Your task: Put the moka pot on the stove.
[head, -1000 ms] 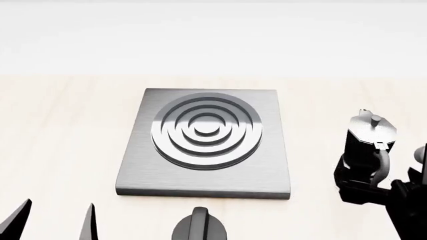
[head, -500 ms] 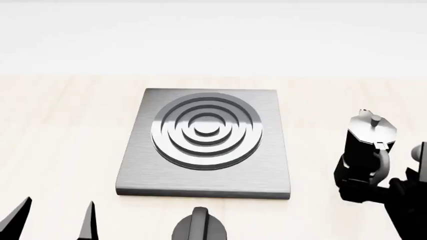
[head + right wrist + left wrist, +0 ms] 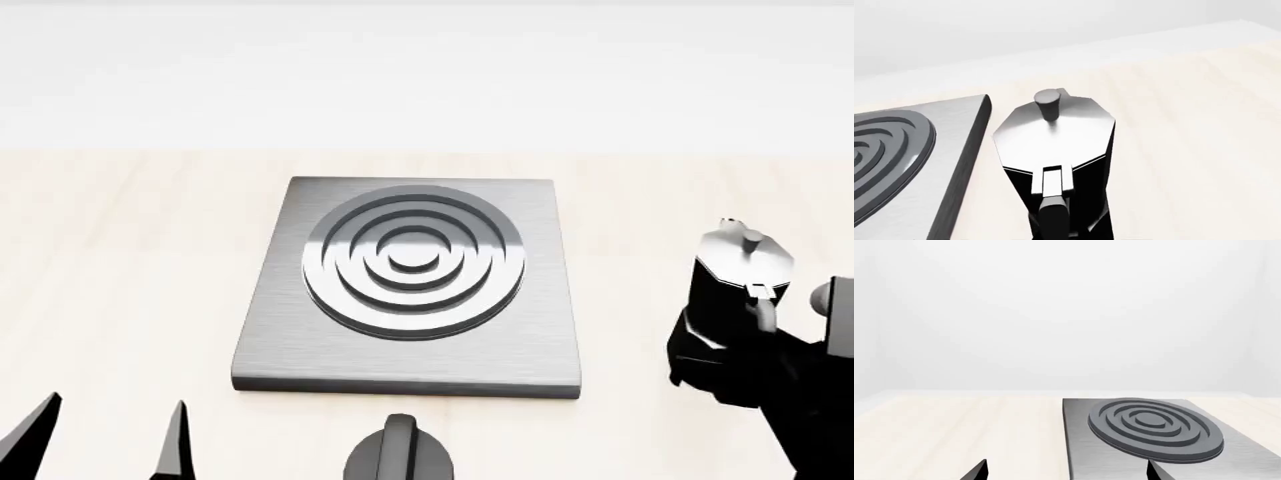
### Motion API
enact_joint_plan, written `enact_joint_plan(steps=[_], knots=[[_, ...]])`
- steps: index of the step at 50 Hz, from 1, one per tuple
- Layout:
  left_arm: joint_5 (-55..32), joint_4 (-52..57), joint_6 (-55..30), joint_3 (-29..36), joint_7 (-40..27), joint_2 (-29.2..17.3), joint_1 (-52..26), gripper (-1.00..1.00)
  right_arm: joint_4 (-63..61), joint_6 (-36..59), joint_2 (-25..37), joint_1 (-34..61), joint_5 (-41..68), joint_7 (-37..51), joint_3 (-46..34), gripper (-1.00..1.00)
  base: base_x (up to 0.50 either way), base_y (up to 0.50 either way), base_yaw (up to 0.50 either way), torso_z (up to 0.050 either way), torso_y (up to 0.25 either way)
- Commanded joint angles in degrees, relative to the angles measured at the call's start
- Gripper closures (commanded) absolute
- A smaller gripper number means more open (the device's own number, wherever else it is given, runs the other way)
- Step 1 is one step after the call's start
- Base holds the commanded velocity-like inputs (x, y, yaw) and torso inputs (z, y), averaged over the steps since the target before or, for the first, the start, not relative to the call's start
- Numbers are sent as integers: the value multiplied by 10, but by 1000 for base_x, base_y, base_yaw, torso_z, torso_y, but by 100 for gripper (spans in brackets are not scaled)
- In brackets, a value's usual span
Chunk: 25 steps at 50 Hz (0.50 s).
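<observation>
The moka pot (image 3: 738,282) stands upright on the wooden table, right of the stove (image 3: 411,285) and apart from it. It is black and faceted, with a silvery lid and knob. My right gripper (image 3: 727,362) is a black mass pressed up against the pot's lower body and handle. In the right wrist view the moka pot (image 3: 1054,145) fills the middle, its handle (image 3: 1054,215) running to the picture's edge, so my fingers are hidden. The stove (image 3: 907,155) lies close beside it. My left gripper (image 3: 107,445) hangs open and empty near the stove's front left corner (image 3: 1087,450).
A squat round black knob (image 3: 400,455) sits just in front of the stove's near edge. The light wooden table (image 3: 120,260) runs back to a white wall.
My right gripper has moved up and in against the moka pot's handle side. The pot, the stove and the left gripper have stayed put.
</observation>
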Motion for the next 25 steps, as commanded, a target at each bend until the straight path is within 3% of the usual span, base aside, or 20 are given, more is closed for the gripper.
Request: enact_joint_plan(steps=[1, 10, 15, 25], knots=[[-3, 0, 1, 0, -1, -2, 0, -100, -14, 9, 0, 0, 5, -11, -8, 100, 0, 0, 0, 0, 15], [-4, -1, 2, 0, -2, -3, -1, -100, -18, 4, 0, -4, -15, -3, -28, 100, 0, 0, 0, 0, 0], [-5, 1, 2, 1, -3, -4, 0, -100, -114, -15, 6, -2, -64, 61, -49, 100, 0, 0, 1, 0, 0], [-7, -1, 0, 1, -3, -4, -7, -100, -195, -11, -4, 41, -88, 81, -76, 100, 0, 0, 0, 0, 0]])
